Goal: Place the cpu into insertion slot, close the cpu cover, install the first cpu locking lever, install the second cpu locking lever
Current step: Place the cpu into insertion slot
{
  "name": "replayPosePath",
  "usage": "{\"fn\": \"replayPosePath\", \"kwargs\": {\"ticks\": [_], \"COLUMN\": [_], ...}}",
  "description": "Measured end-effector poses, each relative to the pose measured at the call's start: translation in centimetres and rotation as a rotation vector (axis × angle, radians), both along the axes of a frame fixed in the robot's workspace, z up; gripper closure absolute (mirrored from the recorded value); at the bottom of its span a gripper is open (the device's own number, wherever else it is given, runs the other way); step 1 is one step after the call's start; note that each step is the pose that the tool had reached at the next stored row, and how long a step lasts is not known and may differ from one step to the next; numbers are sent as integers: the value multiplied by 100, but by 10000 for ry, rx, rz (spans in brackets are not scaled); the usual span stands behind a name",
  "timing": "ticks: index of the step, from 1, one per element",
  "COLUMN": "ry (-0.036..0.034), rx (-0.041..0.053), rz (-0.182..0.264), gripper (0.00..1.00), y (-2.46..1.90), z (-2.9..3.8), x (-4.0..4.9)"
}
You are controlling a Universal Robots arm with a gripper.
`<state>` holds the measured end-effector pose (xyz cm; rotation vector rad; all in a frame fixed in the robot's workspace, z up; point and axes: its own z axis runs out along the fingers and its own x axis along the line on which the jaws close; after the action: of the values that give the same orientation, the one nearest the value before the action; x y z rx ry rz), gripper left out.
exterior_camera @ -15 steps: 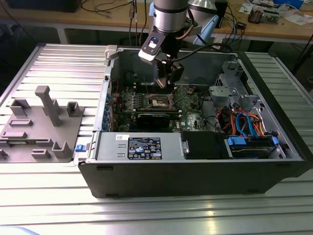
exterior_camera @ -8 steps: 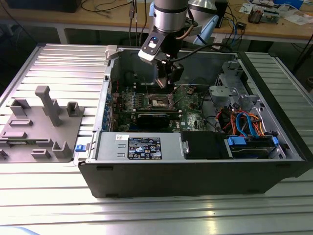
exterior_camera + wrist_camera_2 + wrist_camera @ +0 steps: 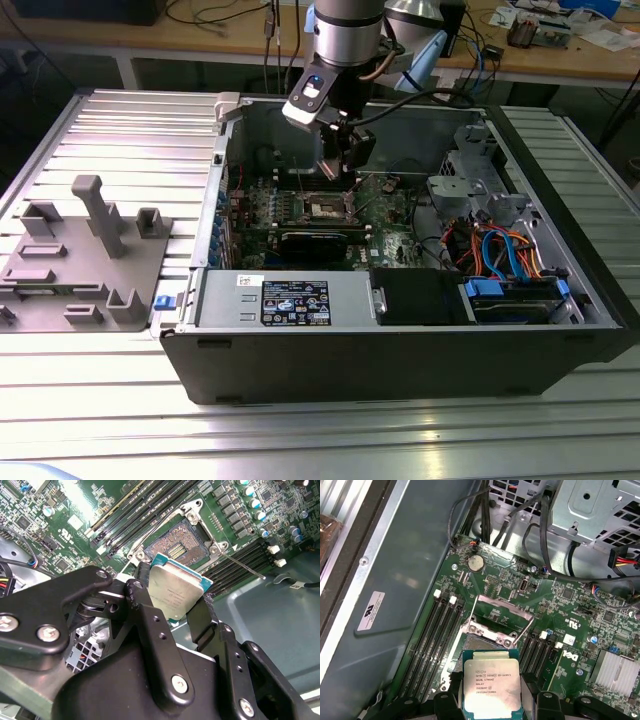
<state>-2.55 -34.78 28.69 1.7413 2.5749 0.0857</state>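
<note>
My gripper (image 3: pixel 345 160) hangs inside the open computer case, shut on the cpu (image 3: pixel 177 592), a flat square chip with a silver-grey top. Its black fingers (image 3: pixel 145 592) clamp the chip by two opposite edges. The cpu (image 3: pixel 491 685) is held a little above the green board, just short of the insertion slot (image 3: pixel 180 542), whose dark centre lies bare. The slot (image 3: pixel 325 207) sits mid-board in the exterior view. The cpu cover (image 3: pixel 495 601) stands swung up to the right of the slot. A thin locking lever (image 3: pixel 245 565) sticks out unlatched beside the slot.
Long memory slots (image 3: pixel 435 640) run on both sides of the socket. A black graphics card (image 3: pixel 315 242) lies in front of it, a power supply (image 3: pixel 290 300) at the case front, and a drive cage (image 3: pixel 480 190) with coloured cables (image 3: pixel 500 250) at the exterior view's right. A grey fixture (image 3: pixel 90 240) stands outside the case.
</note>
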Motion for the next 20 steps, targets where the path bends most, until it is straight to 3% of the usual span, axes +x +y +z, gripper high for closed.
{"fn": "replayPosePath", "kwargs": {"ticks": [20], "ry": [0], "rx": [0], "rz": [-109], "gripper": [46], "y": [0], "z": [0], "x": [0]}}
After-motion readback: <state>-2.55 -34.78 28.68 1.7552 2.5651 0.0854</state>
